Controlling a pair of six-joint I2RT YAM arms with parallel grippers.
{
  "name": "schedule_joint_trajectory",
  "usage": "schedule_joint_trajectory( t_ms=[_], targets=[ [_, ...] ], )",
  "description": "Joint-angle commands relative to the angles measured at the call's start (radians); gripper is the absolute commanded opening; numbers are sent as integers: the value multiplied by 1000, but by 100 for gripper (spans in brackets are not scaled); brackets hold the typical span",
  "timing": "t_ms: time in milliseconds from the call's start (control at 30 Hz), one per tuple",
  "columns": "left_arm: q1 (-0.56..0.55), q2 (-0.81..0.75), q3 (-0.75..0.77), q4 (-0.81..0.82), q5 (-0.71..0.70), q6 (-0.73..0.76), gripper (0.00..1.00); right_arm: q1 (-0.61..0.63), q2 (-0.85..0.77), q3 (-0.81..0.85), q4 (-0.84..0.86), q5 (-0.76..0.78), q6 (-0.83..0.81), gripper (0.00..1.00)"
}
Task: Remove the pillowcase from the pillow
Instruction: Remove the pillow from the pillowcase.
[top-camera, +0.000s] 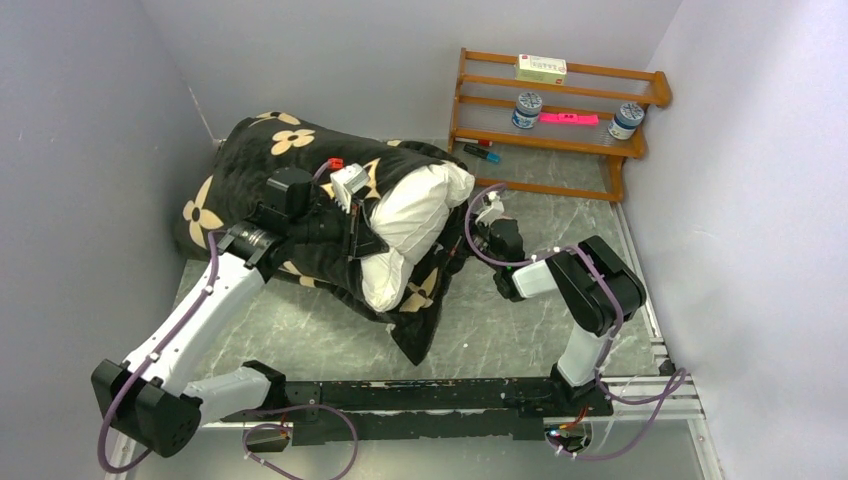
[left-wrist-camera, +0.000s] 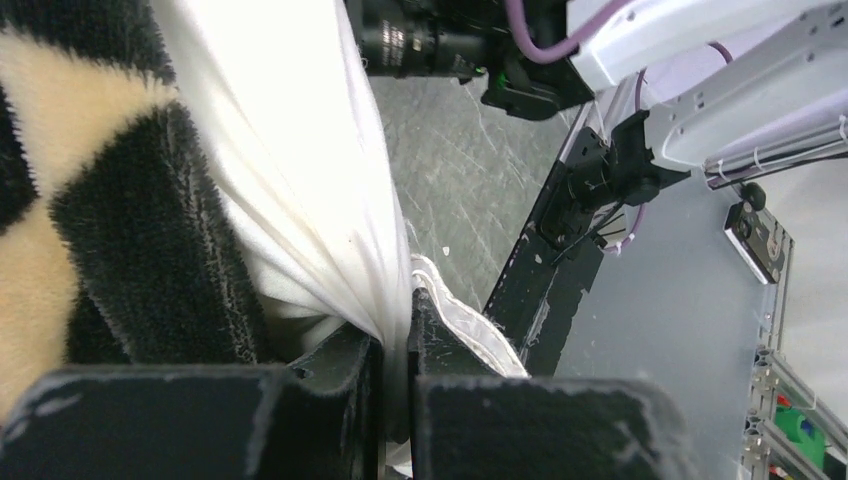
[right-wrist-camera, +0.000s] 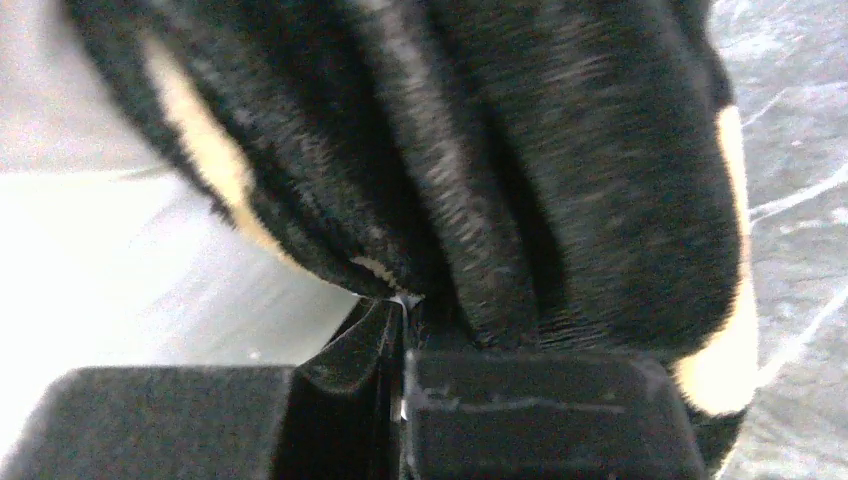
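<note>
Grey marble table (top-camera: 520, 335); left hand (left-wrist-camera: 395, 345) pinching white pillow (left-wrist-camera: 290, 150) fabric, right hand (right-wrist-camera: 400, 322) clamped on black pillowcase (right-wrist-camera: 520, 150) edge.

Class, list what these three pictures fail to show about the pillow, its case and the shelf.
Top view: most of the pillow is hidden inside the pillowcase.
Top view: the box on the shelf has print too small to read.
Right wrist view: pillowcase blurred, its pattern unclear.

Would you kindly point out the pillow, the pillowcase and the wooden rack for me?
pillow (top-camera: 415, 215): top view, exposed white end.
pillowcase (top-camera: 250, 165): top view, flowered far part.
wooden rack (top-camera: 658, 88): top view, right end post.
</note>
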Motion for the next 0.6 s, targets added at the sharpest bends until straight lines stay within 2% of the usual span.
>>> schedule_joint_trajectory(
  t_ms=[0,100,233,333,433,567],
  targets=[
    [-24,-139,107,58,269,52,5,-80,27,70,-88,136,-45,0],
    [-24,-155,90,41,252,83,5,-120,34,84,-111,115,-50,0],
    [-30,-159,47,56,241,100,5,-133,38,95,-78,8,-89,1],
    [-45,-147,28,66,304,115,5,-135,42,87,-13,-59,-84,5],
    [-63,-156,19,79,333,134,5,-154,40,73,58,-104,-51,16],
    [-69,-155,20,42,216,157,5,-178,-14,70,25,-150,-74,34]
  ],
)
